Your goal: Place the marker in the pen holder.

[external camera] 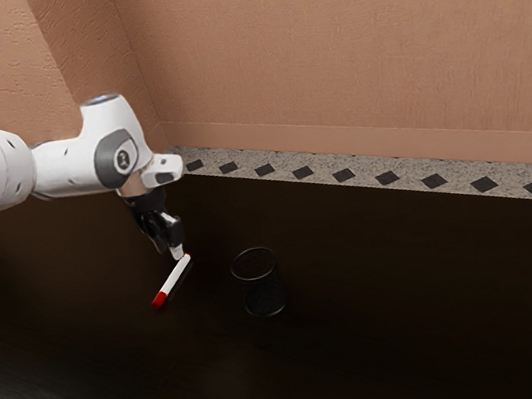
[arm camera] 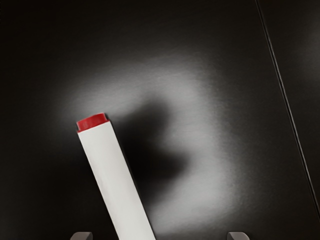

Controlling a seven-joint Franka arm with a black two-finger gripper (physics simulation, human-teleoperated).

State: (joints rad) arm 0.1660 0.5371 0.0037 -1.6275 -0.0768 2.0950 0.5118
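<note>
The dark worktop (external camera: 415, 307) meets a pale speckled border with dark diamonds (external camera: 343, 175) along its far edge in the exterior view, and a brown wall (external camera: 345, 55) rises behind that border. In the wrist view a thin straight line (arm camera: 285, 95) crosses the dark surface off to one side of the marker; I cannot tell whether it is a seam or an edge. I have open room over the worktop between the marker and the pen holder (external camera: 260, 283), and more beyond the holder toward the exterior view's right. My end effector (external camera: 170, 250) is low, close by one end of the marker, pointing down. Its two fingertips stand wide apart, seen at the wrist view's lower edge, with the marker's white body running through the space between them; neither grips it. The red-and-white marker (external camera: 174, 278) lies on its side on the worktop, apart from the pen holder. Its long axis runs slantwise in the exterior view: the larger red end points to the lower left, while the other end, with its small red tip, points to the upper right, beside my fingertips. In the wrist view the small red tip points out ahead of my fingertips, and the body crosses the line between them at a slant, nearer square than parallel. The pen holder is a dark, see-through cylinder standing upright, rim up.
</note>
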